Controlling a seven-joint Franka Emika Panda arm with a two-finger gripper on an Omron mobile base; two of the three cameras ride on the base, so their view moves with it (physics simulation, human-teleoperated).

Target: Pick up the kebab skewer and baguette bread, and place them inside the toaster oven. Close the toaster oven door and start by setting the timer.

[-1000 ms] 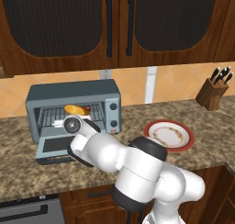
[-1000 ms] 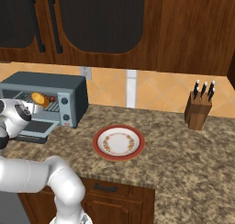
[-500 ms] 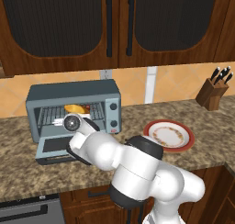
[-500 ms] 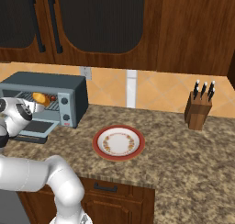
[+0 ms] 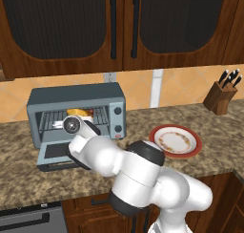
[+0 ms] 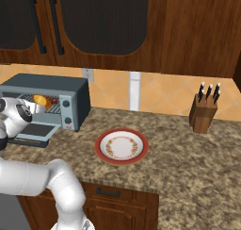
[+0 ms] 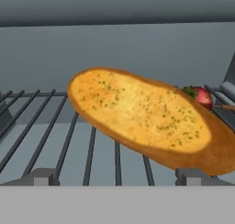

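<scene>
The toaster oven sits toward the desk's back left corner, its toaster oven door dropped flat toward the front edge. Inside, the baguette bread lies on the wire rack, and just behind its far end pokes the kebab skewer, red chunk showing. The arm's wrist hangs right at the oven mouth over the door, blocking part of the opening; the claw is released, gripping nothing. Off to the right, a red-rimmed plate lies mid-desk, and a knife block stands by the back wall.
</scene>
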